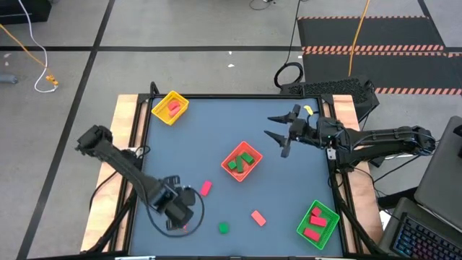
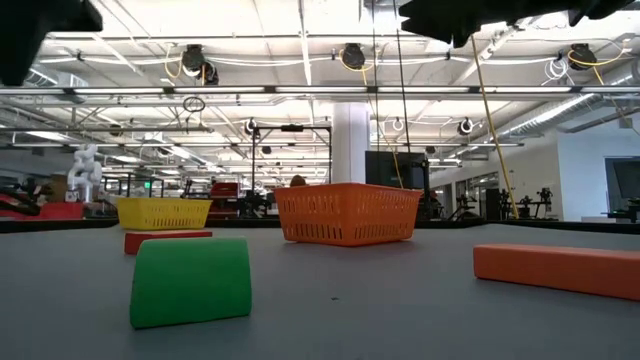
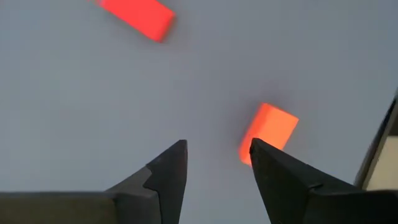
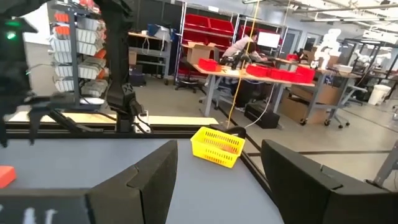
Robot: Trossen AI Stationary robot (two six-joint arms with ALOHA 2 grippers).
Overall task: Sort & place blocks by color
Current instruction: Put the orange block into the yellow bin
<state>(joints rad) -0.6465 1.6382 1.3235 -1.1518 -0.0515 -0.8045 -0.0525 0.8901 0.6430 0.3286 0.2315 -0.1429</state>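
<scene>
Hovering low over the lower left of the bench [image 1: 216, 130], the left end effector [image 1: 180, 209] points down with its fingers spread moderately and nothing between them. Its wrist view shows a red brick-shaped block [image 3: 268, 132] just beyond the fingertips, slightly off to one side, with another red block [image 3: 137, 15] farther off. These blocks look like small rigid pieces, probably light and smooth-sided, so they should not deform but could skid on the bench; a grasp across the short width, on the two long flat faces, seems safest. More loose pieces lie along the lower middle of the high view: a pink block [image 1: 206, 188], a green block [image 1: 224, 228] and an orange-red brick [image 1: 258, 217]. The left arm reaches in from the left edge, elbow bent. The right end effector [image 1: 278, 128] waits raised at the upper right, fingers wide and empty, beside the red-orange tray [image 1: 254, 170].
</scene>
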